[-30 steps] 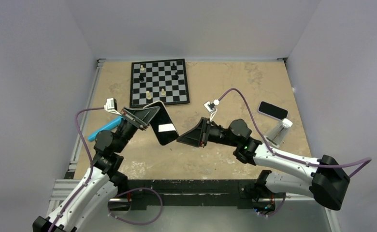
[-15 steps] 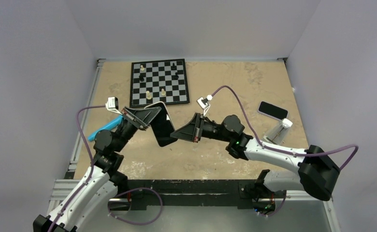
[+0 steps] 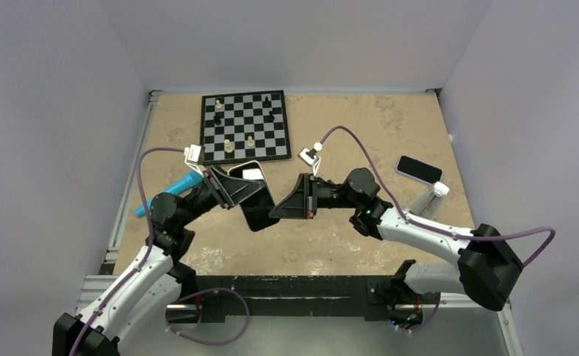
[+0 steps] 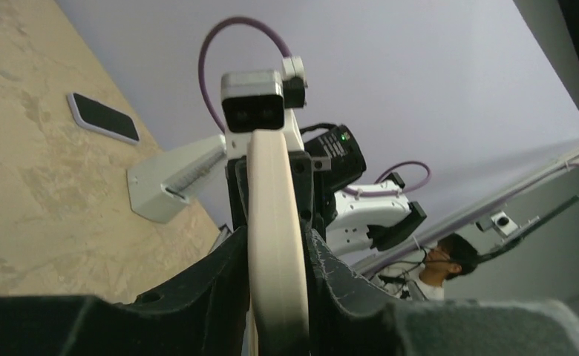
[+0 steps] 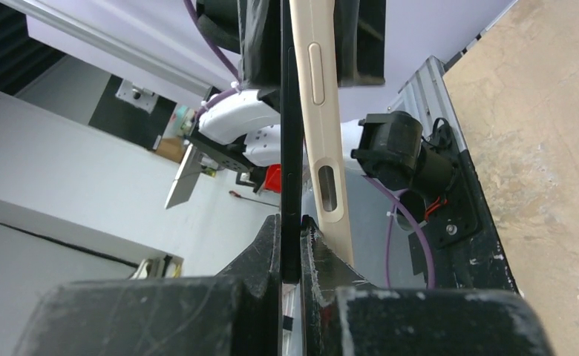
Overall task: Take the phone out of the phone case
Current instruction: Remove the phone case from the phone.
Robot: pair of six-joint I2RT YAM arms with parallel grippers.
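The black phone (image 3: 255, 213) hangs in mid-air over the table's middle, between both grippers. Its cream phone case (image 3: 250, 170) shows as a pale rim at the far end. My left gripper (image 3: 243, 190) comes in from the left, opening around the phone case (image 4: 273, 222), which is still between its fingers. My right gripper (image 3: 276, 213) reaches in from the right and is shut on the phone's thin black edge (image 5: 290, 148). In the right wrist view the cream case (image 5: 319, 111) stands slightly away from the phone on its right side.
A chessboard (image 3: 245, 126) with a few pieces lies at the back. A second dark phone (image 3: 419, 168) and a white stand (image 3: 429, 200) sit at the right. A blue object (image 3: 169, 191) lies beside the left arm, near the table's left edge.
My right gripper closed on the phone's near edge. My left gripper swung right and turned, laying the phone flatter.
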